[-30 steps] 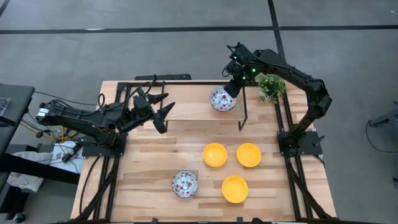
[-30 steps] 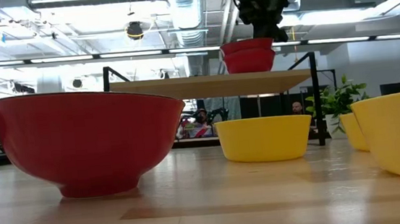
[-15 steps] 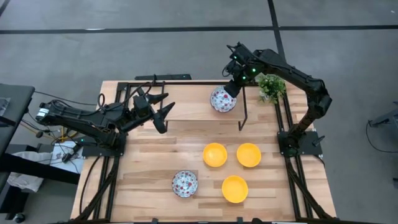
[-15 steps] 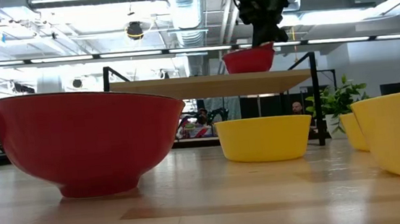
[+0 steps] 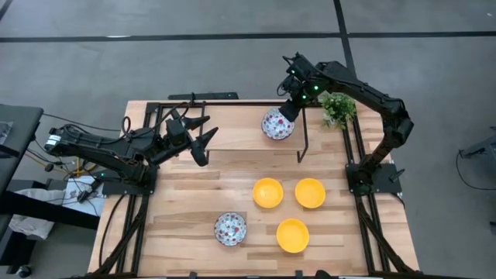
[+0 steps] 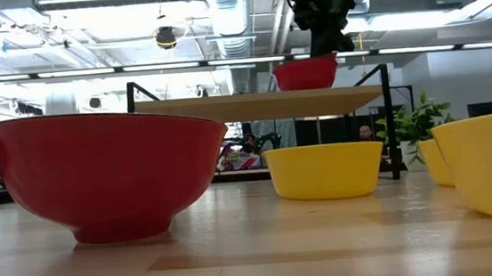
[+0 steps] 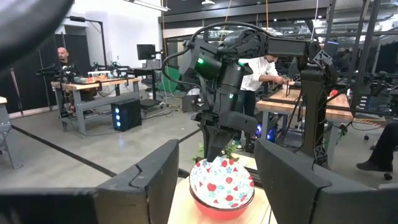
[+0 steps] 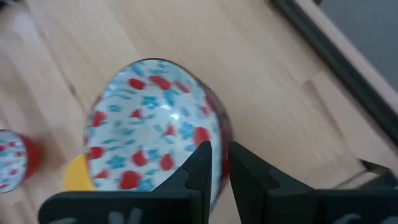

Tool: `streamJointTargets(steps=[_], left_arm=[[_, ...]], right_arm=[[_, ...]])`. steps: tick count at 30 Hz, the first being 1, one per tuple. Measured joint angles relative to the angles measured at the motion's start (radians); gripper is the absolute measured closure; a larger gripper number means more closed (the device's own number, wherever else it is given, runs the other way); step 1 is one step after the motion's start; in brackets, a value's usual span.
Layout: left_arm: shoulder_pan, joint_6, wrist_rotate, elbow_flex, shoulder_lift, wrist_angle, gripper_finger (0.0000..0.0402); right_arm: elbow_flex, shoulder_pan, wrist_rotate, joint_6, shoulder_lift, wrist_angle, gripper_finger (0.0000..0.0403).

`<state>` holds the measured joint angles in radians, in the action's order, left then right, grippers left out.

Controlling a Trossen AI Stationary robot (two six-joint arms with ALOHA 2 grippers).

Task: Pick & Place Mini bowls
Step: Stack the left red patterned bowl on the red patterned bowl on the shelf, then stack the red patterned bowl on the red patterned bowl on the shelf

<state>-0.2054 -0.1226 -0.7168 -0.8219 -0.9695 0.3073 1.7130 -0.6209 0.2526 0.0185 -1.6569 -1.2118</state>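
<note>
A floral mini bowl [image 5: 276, 124], white inside and red outside [image 6: 306, 74], stands on the raised wooden shelf at the table's far side. My right gripper [image 5: 287, 111] is above its far right rim, open a little. My left gripper [image 5: 204, 146] hangs open over the shelf's left part and looks toward that bowl [image 7: 222, 185]. A second floral bowl [image 5: 230, 229] sits on its base near the table's near edge. Three yellow bowls [image 5: 267, 192], [image 5: 310, 192], [image 5: 293, 235] stand on the table to its right. My right gripper is at the floral bowl's rim [image 8: 219, 163] on the far right side. One finger [image 8: 198, 167] is inside the bowl and the other [image 8: 246, 168] outside. The fingers come from above, pointing down. The bowl is upright and rests on the shelf.
The shelf [image 6: 252, 106] stands on thin black legs [image 5: 304, 139] over the table's far half. A green plant [image 5: 337, 107] stands right next to the right arm. In the low view the near floral bowl [image 6: 106, 177] and a yellow bowl [image 6: 325, 170] fill the foreground.
My right gripper has stayed at the same height and opened a little. The floral bowl it held was lifted just above another red bowl on the shelf. It has now sunk into that bowl, so that only one red outline shows in the low view.
</note>
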Motion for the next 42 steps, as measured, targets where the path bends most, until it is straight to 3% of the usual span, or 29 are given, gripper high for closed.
streamJointTargets(steps=[11,19,42], left_arm=[[0.000,0.000,0.000,0.000,0.000,0.000,0.0192],[0.000,0.000,0.000,0.000,0.000,0.000,0.0192],[0.000,0.000,0.000,0.000,0.000,0.000,0.0192]], right_arm=[[0.000,0.000,-0.025,-0.003,0.004,-0.003,0.0368],[0.000,0.006,-0.026,-0.029,0.010,-0.014,0.0400],[0.000,0.024,-0.023,-0.071,0.009,-0.075,0.0402]])
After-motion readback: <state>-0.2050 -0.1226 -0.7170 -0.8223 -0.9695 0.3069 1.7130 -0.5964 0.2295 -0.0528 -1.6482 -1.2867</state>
